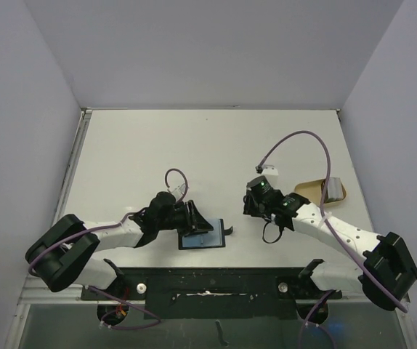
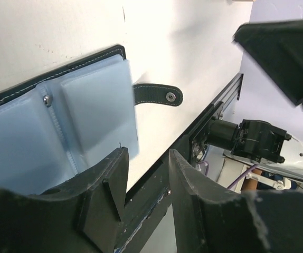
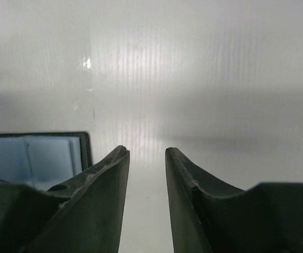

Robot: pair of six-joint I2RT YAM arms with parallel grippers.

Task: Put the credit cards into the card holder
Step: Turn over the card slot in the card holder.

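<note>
Reaching low, L tool [image 2: 148, 153] by open card holder [image 2: 88, 105]; R tool [image 3: 147, 150] apart

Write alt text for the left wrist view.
The card holder lies open on the white table, pale blue inside up, snap tab sticking out. The left gripper is at its edge, jaws apart and empty.

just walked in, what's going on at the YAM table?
Card-loading job. The card holder lies open on the table, blue inside up, with its snap tab sticking out to the side. The left gripper sits at the holder's edge, jaws apart with nothing between them. The right gripper is beside the holder over bare table, also open and empty. What looks like a grey card lies in the tan tray.
</note>
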